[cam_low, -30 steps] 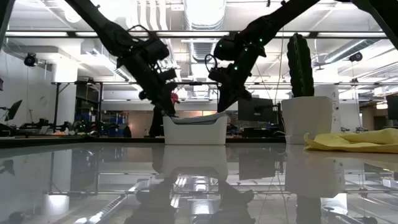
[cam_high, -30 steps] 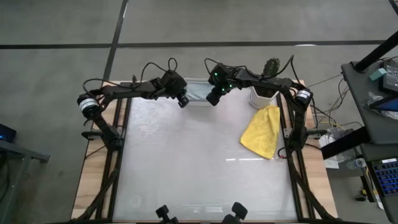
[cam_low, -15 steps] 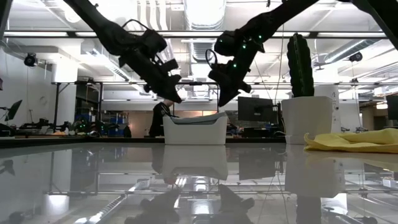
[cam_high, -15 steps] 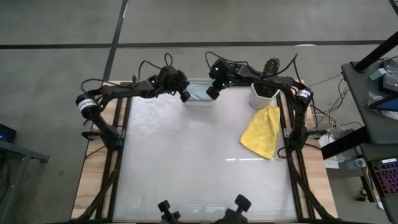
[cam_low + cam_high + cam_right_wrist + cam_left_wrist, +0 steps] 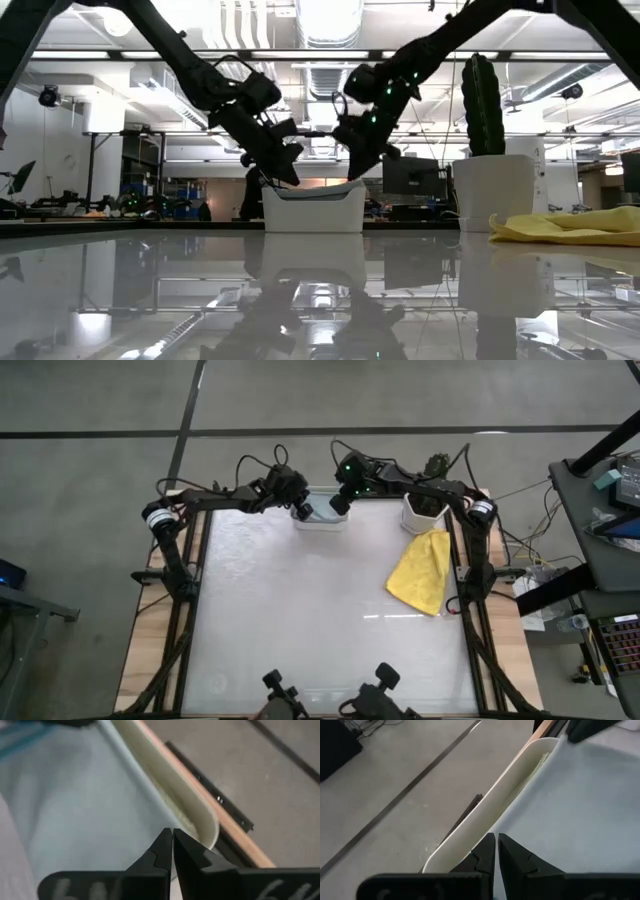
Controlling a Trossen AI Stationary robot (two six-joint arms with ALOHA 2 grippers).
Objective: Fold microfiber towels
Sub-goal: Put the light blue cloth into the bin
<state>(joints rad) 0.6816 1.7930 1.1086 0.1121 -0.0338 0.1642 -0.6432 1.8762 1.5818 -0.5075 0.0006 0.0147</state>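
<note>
Near the top centre of the overhead frame, a white plastic tub (image 5: pixel 318 512) sat at the far edge of the pale table (image 5: pixel 300 620), with both dark arms reaching into it from either side. The left end effector (image 5: pixel 301 513) hung over the tub's left end and the right end effector (image 5: pixel 338 506) over its right end. Each wrist picture showed its own two fingers pressed together, tips at or just above a pale blue-grey towel (image 5: pixel 570 815) lying in the tub; whether any cloth was pinched between them could not be told.

To the right of centre, a yellow towel (image 5: pixel 422 571) lay loose and rumpled on the table, just below a white pot (image 5: pixel 421 514) holding a cactus (image 5: pixel 482 105).

Judging from this, the task looked barely under way or at a hand-off: the yellow towel was not yet folded, and the blue-grey one was in the tub. A pale green-yellow cloth could also be seen in the tub, beneath the blue-grey one.

Only the overhead view showed the table's full layout. Only the level view showed the end effectors' height, both at about the tub's rim (image 5: pixel 312 192), left (image 5: pixel 288 175) and right (image 5: pixel 352 172). Only the wrist views showed the closed fingertips.
</note>
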